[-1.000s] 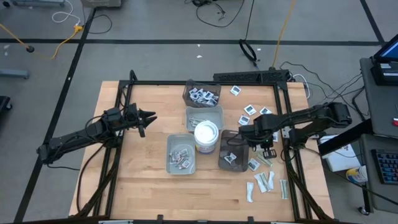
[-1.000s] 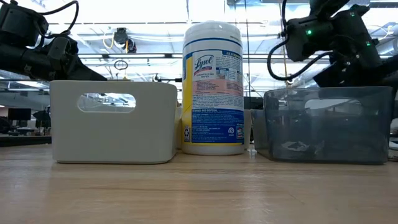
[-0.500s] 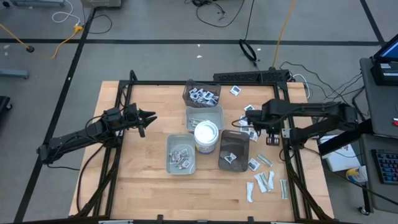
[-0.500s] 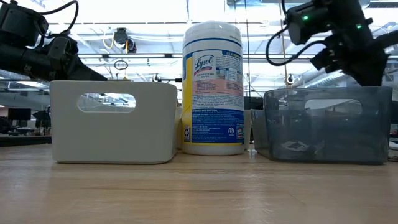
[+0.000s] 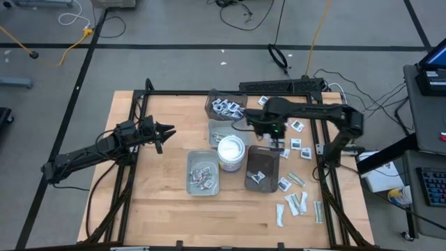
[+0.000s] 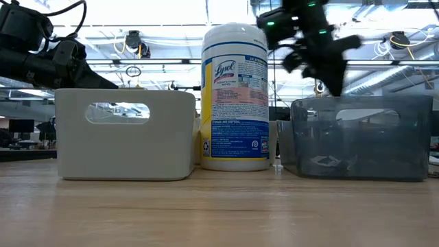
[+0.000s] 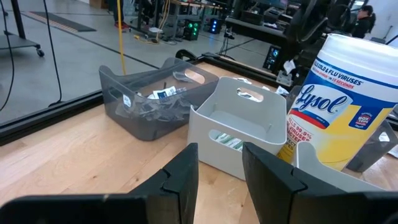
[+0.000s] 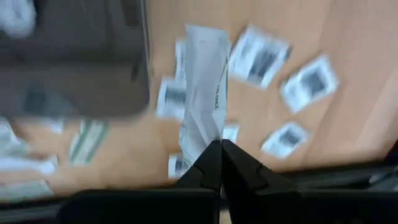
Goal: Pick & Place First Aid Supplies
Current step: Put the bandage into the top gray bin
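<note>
Right tool (image 8: 220, 144) is pinched tight on a narrow pale green-white strip packet (image 8: 205, 93), presumably ferrying it to a tray, arm stretched flat over the wooden surface (image 5: 167, 202) toward the grey rectangular tray (image 5: 228, 130) at about 12 o'clock from the round white tub (image 5: 231, 150). Left tool (image 7: 219, 180) hangs idle at 9 o'clock, fingers apart, holding nothing.

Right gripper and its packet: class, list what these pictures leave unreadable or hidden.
- Right wrist view: print on the strip packet pinched by the right gripper is blurred by motion.
- Low view: the white tray's opaque wall hides its contents.
- High view: print on the loose square packets is too small.
</note>
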Action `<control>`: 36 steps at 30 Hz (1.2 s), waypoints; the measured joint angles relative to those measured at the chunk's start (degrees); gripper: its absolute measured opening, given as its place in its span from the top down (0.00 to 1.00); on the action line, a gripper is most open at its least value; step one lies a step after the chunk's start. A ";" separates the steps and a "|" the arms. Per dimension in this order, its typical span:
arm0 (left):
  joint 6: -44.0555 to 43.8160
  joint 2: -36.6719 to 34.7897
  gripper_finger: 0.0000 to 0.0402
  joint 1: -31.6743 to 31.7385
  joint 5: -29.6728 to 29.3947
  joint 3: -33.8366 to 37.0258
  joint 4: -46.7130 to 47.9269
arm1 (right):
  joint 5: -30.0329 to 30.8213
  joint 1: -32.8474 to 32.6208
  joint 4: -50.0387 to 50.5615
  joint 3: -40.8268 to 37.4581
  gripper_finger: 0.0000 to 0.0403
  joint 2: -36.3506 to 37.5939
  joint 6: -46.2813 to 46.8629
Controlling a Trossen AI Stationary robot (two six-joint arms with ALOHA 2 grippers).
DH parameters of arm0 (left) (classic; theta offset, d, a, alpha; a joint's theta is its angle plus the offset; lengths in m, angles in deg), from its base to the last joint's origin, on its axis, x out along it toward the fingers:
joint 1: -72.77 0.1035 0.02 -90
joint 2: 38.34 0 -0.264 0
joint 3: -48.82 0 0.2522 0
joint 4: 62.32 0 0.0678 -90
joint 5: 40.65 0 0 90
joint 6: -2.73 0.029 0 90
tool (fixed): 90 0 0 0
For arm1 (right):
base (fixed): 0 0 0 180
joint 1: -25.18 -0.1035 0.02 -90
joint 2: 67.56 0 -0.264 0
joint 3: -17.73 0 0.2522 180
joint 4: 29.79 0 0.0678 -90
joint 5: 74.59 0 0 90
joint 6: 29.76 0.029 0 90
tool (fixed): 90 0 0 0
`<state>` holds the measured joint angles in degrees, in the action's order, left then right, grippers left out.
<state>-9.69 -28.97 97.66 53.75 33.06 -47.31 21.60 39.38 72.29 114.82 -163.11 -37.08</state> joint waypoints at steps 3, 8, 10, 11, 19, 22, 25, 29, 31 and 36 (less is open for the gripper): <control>-0.01 0.00 0.68 -0.01 0.00 0.02 0.01 | -0.18 0.08 -0.05 7.20 1.00 -5.58 -0.97; 0.01 0.00 0.68 -0.01 0.00 0.00 0.02 | -0.22 0.09 0.37 20.47 1.00 -14.27 -2.62; 0.01 0.00 0.68 -0.01 0.00 0.01 0.02 | -0.22 0.27 0.50 25.37 1.00 -17.54 -3.26; 0.01 0.00 0.68 -0.01 0.00 0.00 0.00 | -0.25 0.38 0.57 27.45 1.00 -18.83 -3.50; 0.00 0.00 0.68 0.00 0.00 0.00 0.02 | -1.05 1.32 -3.68 38.23 1.00 -26.40 -5.59; 0.00 0.00 0.68 0.00 0.00 0.00 0.01 | -4.41 1.72 -5.23 38.22 1.00 -27.85 -6.22; 0.01 0.00 0.68 -0.01 0.00 0.02 0.00 | -4.84 1.70 -6.07 38.21 1.00 -29.11 -8.10; 0.00 0.00 0.68 0.01 0.00 0.00 0.00 | -4.74 1.91 -6.71 38.18 1.00 -29.10 -8.43; 0.01 0.00 0.68 -0.01 0.00 0.02 0.02 | -4.48 2.17 -6.91 38.18 0.98 -29.06 -8.34; 0.01 0.00 0.68 -0.01 0.00 0.02 0.02 | -4.52 3.04 -6.95 38.18 0.86 -29.10 -7.05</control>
<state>-9.68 -28.97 97.66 53.75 33.07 -47.29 17.08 42.41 65.34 153.00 -192.20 -44.14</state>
